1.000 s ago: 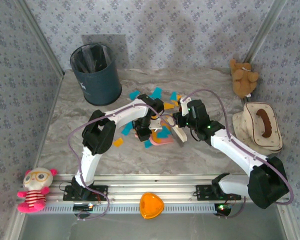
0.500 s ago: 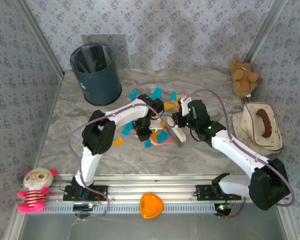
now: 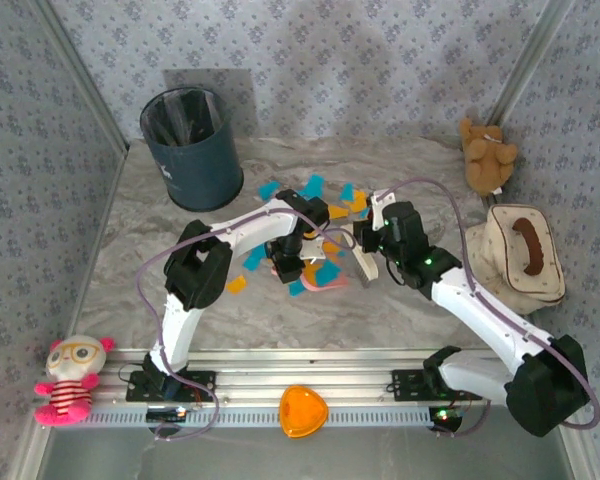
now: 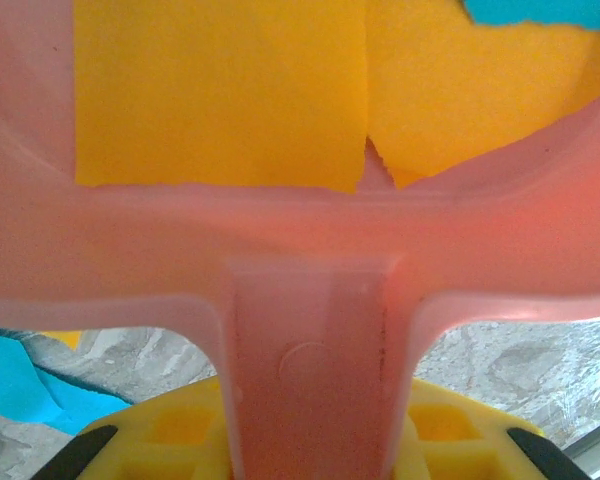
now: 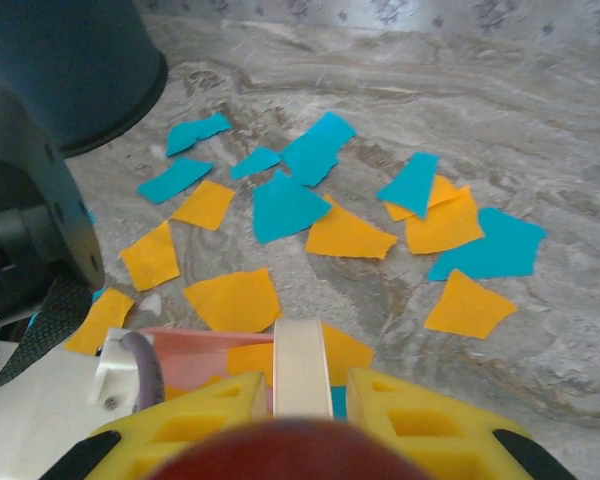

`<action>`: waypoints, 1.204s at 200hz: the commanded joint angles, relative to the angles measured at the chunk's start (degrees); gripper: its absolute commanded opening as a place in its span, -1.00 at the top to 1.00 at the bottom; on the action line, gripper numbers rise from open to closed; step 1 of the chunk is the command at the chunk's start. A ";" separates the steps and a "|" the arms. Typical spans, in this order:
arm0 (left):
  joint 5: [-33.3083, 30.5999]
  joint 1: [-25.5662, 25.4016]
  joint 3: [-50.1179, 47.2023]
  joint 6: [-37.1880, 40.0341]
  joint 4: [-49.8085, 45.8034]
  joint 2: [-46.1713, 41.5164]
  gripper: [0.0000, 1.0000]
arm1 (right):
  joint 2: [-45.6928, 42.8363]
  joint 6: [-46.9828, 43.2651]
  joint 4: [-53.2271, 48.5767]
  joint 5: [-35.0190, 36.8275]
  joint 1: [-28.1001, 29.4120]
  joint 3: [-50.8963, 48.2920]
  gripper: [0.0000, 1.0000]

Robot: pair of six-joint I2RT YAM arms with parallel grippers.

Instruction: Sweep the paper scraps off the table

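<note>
Moved: your right fingers (image 5: pixel 242 405), clamping the brush (image 5: pixel 302 362), sit further frame-right.
Left: your left fingers (image 4: pixel 442 425) grip the dustpan (image 4: pixel 300 240) handle.

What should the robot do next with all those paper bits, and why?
Probably the right gripper should drag its brush through the paper scraps toward the pink dustpan. Many blue and orange scraps lie loose on the table beyond the brush, while the left gripper holds the dustpan, which has a few orange pieces in it.
</note>
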 commanded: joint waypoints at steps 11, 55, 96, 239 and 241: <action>0.12 0.11 -0.58 0.01 -0.52 -2.22 1.00 | -0.70 2.20 0.93 4.89 -0.64 -0.57 1.00; -0.06 0.57 -0.31 -0.42 -0.68 -2.05 1.00 | 4.24 0.89 1.84 3.00 -2.32 2.90 1.00; -0.15 0.73 -0.33 -0.47 -0.76 -2.04 1.00 | 9.31 0.69 1.31 -0.97 -2.15 6.48 1.00; -0.56 1.17 0.07 -0.79 -0.06 -2.02 1.00 | 6.56 -0.72 -1.17 -8.29 -0.45 7.29 1.00; -0.52 1.14 0.08 -0.79 -0.06 -2.04 1.00 | 6.36 -0.72 -1.21 -7.87 -0.48 7.21 1.00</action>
